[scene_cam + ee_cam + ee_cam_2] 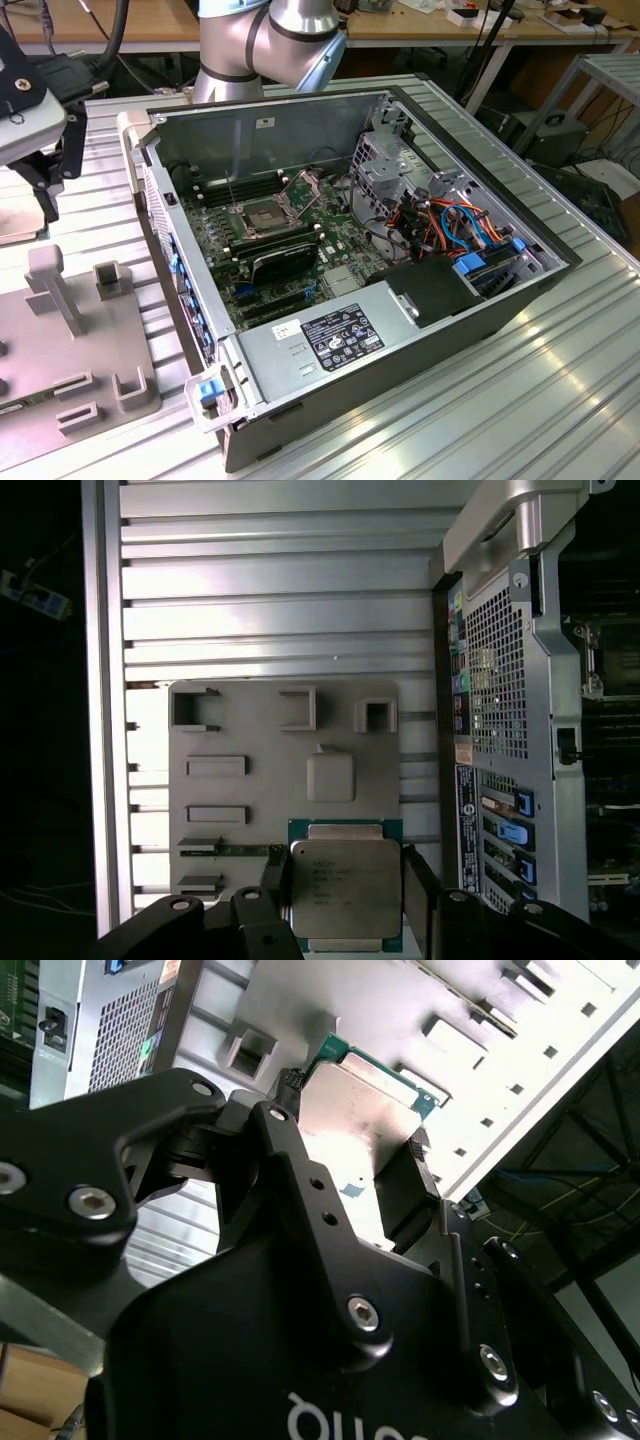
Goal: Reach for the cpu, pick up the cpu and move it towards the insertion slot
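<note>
1. A single robot arm is seen at work beside an opened computer case [450, 290] that lies on a ribbed metal table [560, 400]; the motherboard inside is exposed to view.
2. The gripper [348, 900] is closed on the cpu [345, 888]; in the first wrist view the pale metallic square with its green edge is seen clamped between the two dark fingers [276, 885], one on each side.
3. In the second wrist view the cpu [365, 1110] is shown from above, its shiny face held between the fingers [405, 1195] and raised clear of the surface behind it.
4. Below the held chip, in the first wrist view, a grey fixture plate [260, 780] with several recesses and raised blocks is seen; the chip is judged to be lifted off it, so the reach and the pick-up appear done.
5. In the exterior view the gripper [45, 185] is placed at the exterior view's left, above the fixture plate [60, 350] and outside the case.
6. The insertion slot [265, 215] is seen on the motherboard, its metal frame swung open around a dark centre; it lies well apart from the gripper.
7. The carrying of the chip towards the slot is therefore judged to be scarcely begun; most of that travel remains.
</note>
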